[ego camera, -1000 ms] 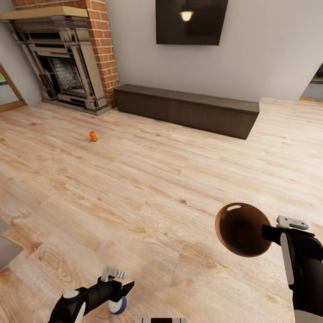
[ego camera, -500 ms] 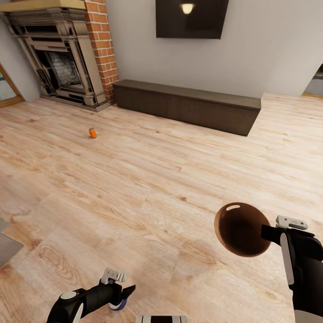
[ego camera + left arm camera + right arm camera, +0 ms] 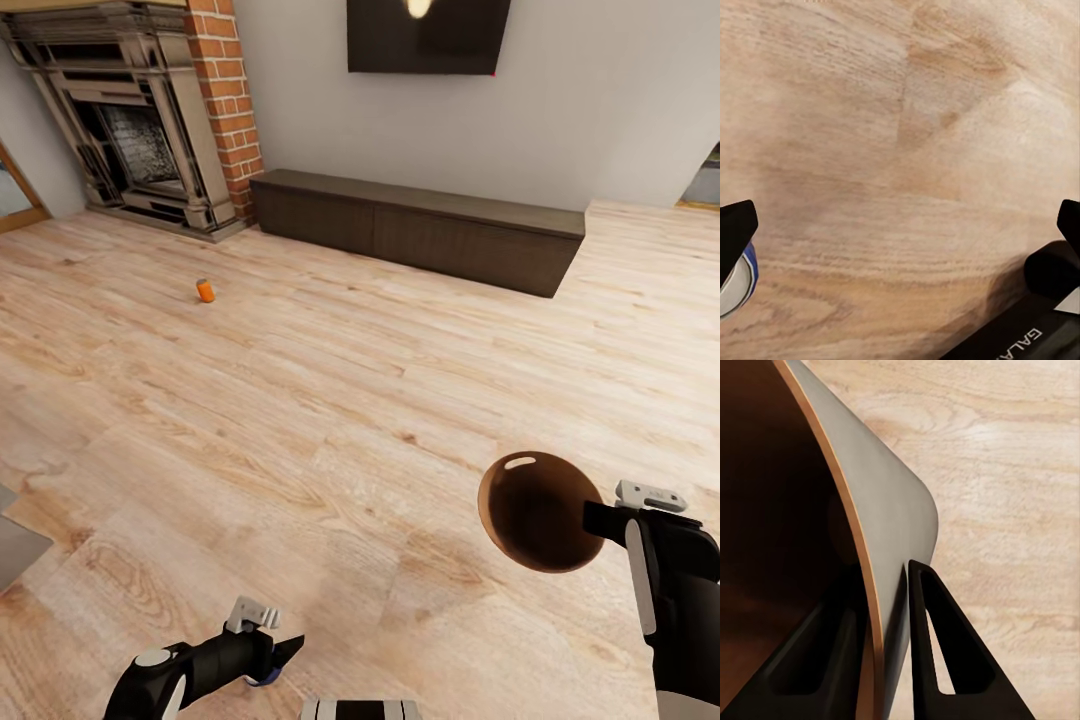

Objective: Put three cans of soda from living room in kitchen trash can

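Copper-brown and round, the trash can is what we're carrying: our right gripper is clamped on its thin rim, one finger outside the wall and the other inside, which the right wrist view shows clearly. From that view the bin's inside is dark and smooth, the outer wall a dull grey sheen.

Using the long dark wood bench as our landmark: the orange can stands on the pale plank floor well out in front of the bench's fireplace end, with loads of open floor all around it. The brick fireplace sits just past that same end, and the wall TV hangs above the bench.

Our left gripper hangs low near the floor, far from the bench, fingers spread wide with nothing between them. The blue can, silvery top and all, lies just beside one fingertip in the left wrist view; from the head it's barely a blue sliver under the gripper.
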### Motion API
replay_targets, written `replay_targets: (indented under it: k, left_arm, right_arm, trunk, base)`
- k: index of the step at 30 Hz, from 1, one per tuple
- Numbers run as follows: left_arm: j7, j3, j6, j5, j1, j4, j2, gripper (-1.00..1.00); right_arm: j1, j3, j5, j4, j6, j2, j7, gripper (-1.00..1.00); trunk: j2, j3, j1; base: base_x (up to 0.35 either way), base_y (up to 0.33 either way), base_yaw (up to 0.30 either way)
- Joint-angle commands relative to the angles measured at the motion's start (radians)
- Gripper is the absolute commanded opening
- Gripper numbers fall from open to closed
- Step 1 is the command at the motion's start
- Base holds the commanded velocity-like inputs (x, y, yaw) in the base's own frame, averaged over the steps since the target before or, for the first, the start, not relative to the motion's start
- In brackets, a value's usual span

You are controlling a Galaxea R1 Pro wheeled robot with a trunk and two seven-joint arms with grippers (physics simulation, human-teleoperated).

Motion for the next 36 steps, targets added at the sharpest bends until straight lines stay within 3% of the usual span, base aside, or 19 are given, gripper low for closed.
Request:
replay_targets:
  k: [1, 9, 15, 20, 26, 36]
  left_arm:
    - [-0.001, 0.000, 0.000, 0.000, 0.000, -0.001, 0.000, 1.00]
    - [-0.002, 0.001, 0.000, 0.003, 0.000, -0.003, 0.000, 1.00]
    - [0.032, 0.035, -0.015, 0.008, -0.034, 0.031, 0.009, 1.00]
    - [0.003, 0.063, 0.013, 0.017, -0.013, 0.002, 0.036, 1.00]
    - [-0.030, 0.096, 0.046, 0.013, 0.020, -0.031, 0.037, 1.00]
    - [-0.086, 0.152, 0.093, 0.011, 0.021, -0.088, 0.037, 1.00]
  right_arm:
    - [0.000, 0.000, 0.001, 0.000, 0.000, -0.001, 0.003, -1.00]
    - [0.000, -0.002, 0.001, 0.000, 0.000, -0.002, 0.003, -1.00]
    - [0.002, 0.005, -0.004, 0.008, 0.000, 0.002, 0.009, -1.00]
    - [0.004, 0.004, 0.000, 0.006, 0.000, 0.002, 0.009, -1.00]
    - [0.004, 0.005, -0.001, 0.006, 0.000, 0.002, 0.009, -1.00]
    - [0.004, 0.004, -0.001, 0.006, -0.001, 0.002, 0.010, -1.00]
  trunk:
    - [0.000, 0.000, 0.000]
    - [0.000, 0.000, 0.000]
    - [0.000, 0.000, 0.000]
    - [0.000, 0.000, 0.000]
    - [0.000, 0.000, 0.000]
    - [0.000, -0.002, 0.000]
  base:
    - [0.000, 0.000, 0.000]
    - [0.000, 0.000, 0.000]
    - [0.000, 0.000, 0.000]
    - [0.000, 0.000, 0.000]
    - [0.000, 0.000, 0.003]
    - [0.000, 0.000, 0.198]
